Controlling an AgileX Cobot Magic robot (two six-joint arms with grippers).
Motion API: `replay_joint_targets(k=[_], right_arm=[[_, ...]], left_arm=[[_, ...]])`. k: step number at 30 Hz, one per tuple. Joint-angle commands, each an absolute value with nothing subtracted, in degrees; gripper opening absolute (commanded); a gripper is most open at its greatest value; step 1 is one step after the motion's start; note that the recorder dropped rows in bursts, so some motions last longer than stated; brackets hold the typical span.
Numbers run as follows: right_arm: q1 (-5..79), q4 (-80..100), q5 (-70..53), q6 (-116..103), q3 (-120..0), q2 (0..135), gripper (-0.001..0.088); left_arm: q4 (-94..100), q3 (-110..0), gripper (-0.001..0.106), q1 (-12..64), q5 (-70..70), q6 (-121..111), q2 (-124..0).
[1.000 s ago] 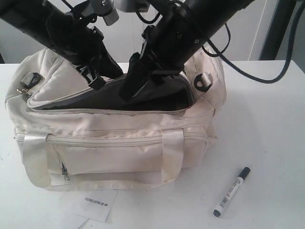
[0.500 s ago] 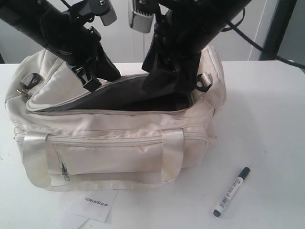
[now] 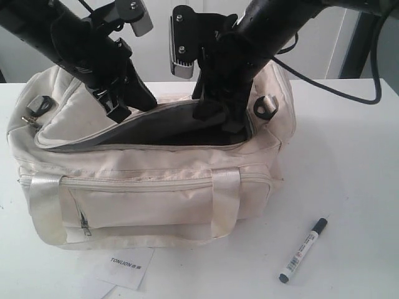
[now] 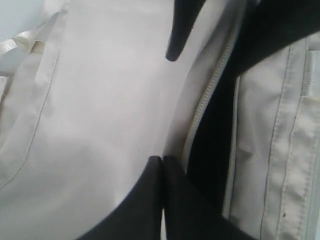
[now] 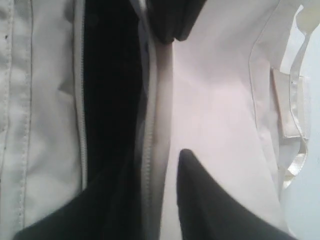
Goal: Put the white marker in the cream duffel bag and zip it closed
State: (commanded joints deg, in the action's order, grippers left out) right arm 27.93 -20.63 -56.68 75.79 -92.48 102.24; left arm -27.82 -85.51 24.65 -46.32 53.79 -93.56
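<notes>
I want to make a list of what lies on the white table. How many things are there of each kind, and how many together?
Cream duffel bag: 1
White marker: 1
White paper tag printed "TONLION": 1
Total: 3

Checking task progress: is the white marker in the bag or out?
Out: the white marker lies on the table beside the cream duffel bag.
</notes>
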Motion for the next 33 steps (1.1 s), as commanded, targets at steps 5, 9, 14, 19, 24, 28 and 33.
replay_joint_targets(k=[5, 9, 14, 19, 24, 28, 33], right_arm=[[27.9, -20.7, -56.7, 75.6, -92.5, 102.1, 0.0000], [27.9, -20.7, -56.3, 74.7, -92.5, 102.1, 0.0000], [27.9, -20.7, -55.8, 74.2, -92.5, 102.1, 0.0000], [27.9, -20.7, -55.1, 73.1, -92.5, 102.1, 0.0000], [27.9, -20.8, -54.8, 73.1, -92.5, 101.9, 0.0000], [27.9, -20.9, -54.5, 73.1, -92.5, 101.2, 0.0000], [27.9, -20.7, -54.5, 65.8, -92.5, 100.0, 0.0058]], left_arm=[[-27.8, -85.5, 0.009, 24.7, -46.2, 54.7, -93.6], [-27.8, -85.5, 0.051, 24.7, -47.1, 55.7, -93.4], [-29.3, -85.6, 0.087, 24.7, -50.1, 56.4, -93.2], [-30.1, -85.6, 0.082, 24.7, -49.5, 58.4, -93.3], [-31.3, -85.6, 0.072, 24.7, -47.4, 59.5, -93.9], [-31.4, -85.7, 0.071, 24.7, -46.2, 59.6, -96.6], [-30.7, -85.7, 0.001, 24.7, -43.2, 59.9, -97.3]])
